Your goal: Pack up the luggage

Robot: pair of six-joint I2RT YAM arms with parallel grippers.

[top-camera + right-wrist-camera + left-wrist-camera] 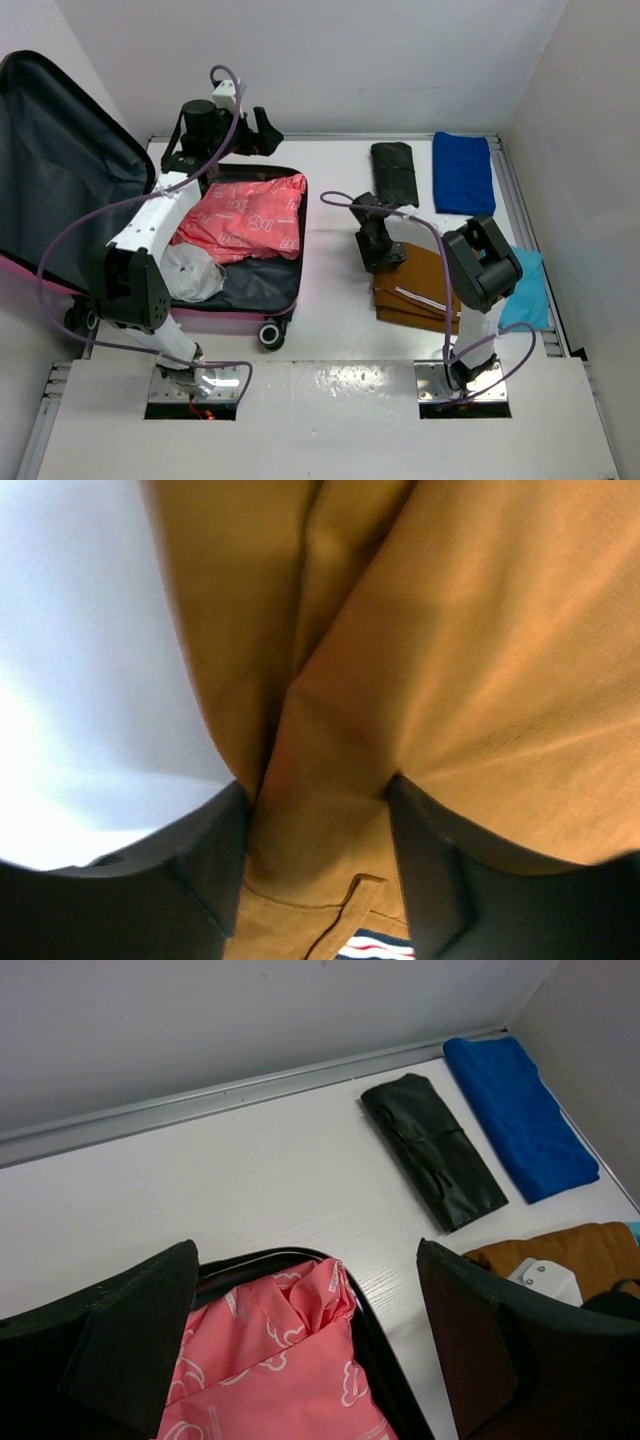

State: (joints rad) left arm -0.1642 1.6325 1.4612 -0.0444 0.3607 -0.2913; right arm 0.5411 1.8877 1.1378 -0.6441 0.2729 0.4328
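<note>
At the middle of the table (330, 310), your right gripper's (315, 820) jaws pinch a fold of the brown garment (420, 290), so lift high before swinging toward nine o'clock into the open luggage (232, 318), minding the left gripper (258, 133), jaws apart, over its far rim.

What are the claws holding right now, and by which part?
The right claw pinches a raised fold of the brown garment near its edge. The left claw is open over the luggage, holding nothing.
</note>
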